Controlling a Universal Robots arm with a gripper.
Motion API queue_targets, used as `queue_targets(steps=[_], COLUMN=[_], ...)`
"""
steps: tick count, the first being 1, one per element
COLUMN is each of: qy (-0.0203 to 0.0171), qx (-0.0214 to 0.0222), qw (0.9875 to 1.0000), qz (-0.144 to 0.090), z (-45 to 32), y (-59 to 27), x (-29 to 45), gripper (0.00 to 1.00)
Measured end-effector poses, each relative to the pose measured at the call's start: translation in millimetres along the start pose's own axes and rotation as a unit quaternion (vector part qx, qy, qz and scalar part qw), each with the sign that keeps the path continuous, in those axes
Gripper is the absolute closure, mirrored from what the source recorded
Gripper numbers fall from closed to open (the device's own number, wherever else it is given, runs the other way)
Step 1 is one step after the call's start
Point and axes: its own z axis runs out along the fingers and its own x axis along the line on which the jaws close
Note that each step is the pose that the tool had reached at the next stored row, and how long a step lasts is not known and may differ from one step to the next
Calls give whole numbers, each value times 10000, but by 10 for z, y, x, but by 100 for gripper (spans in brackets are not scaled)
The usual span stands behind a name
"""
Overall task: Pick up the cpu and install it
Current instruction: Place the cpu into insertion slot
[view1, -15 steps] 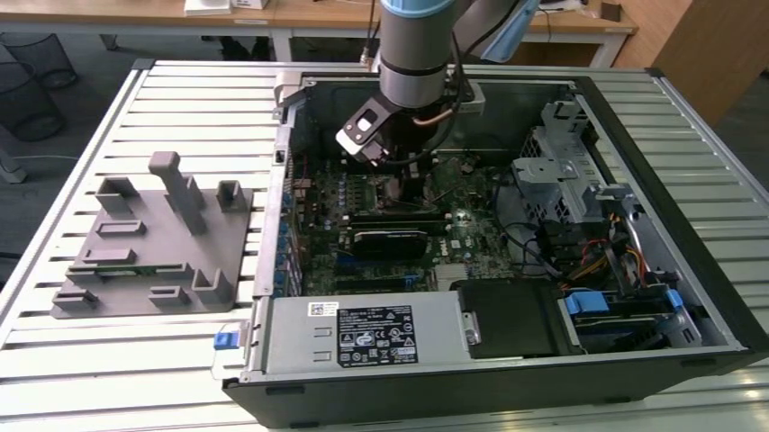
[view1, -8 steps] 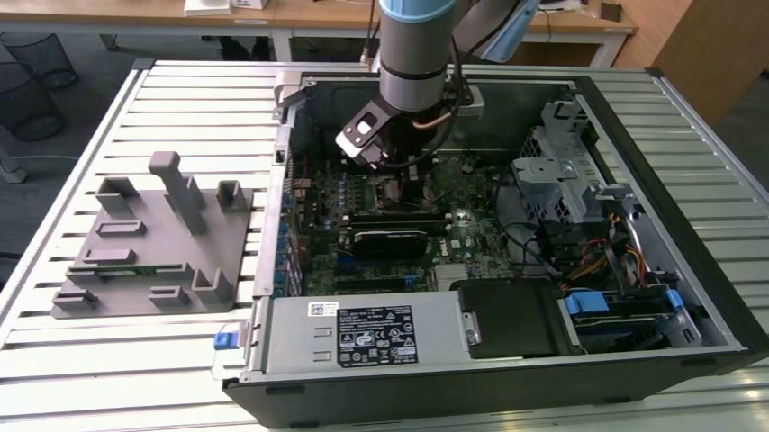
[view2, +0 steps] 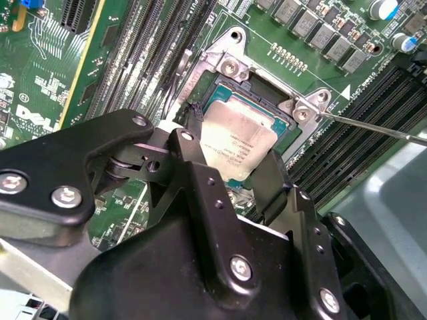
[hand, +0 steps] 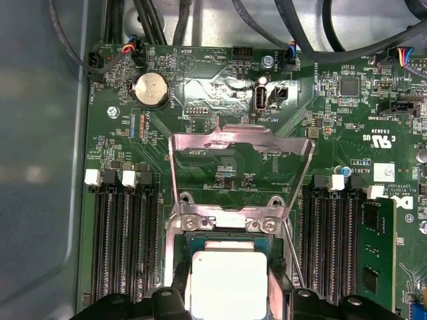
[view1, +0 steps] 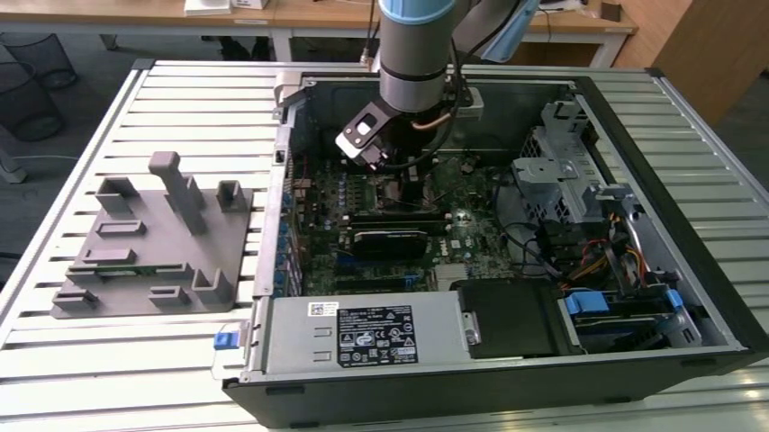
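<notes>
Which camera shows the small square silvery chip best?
The second wrist view: the small square silvery chip sits mid-picture, metal top marked with small lettering. The first wrist view cuts the chip short; in the exterior view the arm covers that spot.

Workshop or lab: slatted metal bench [view1: 168, 378], opened computer case [view1: 481, 396], wooden desks [view1: 324, 16] behind.

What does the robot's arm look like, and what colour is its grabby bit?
The arm is a round silvery-grey tube with a pale blue cap. A small black-and-silver box and black cables sit by its wrist. Its tool is matte black, made of flat hinged plates with shiny silver screws.
</notes>
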Motion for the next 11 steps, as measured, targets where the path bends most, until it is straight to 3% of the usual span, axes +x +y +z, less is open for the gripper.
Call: queue_targets(steps=[11], qy=[-1], qx=[0], qw=[10000], qz=[0], z=[-11], y=[1], x=[0], gripper=[39])
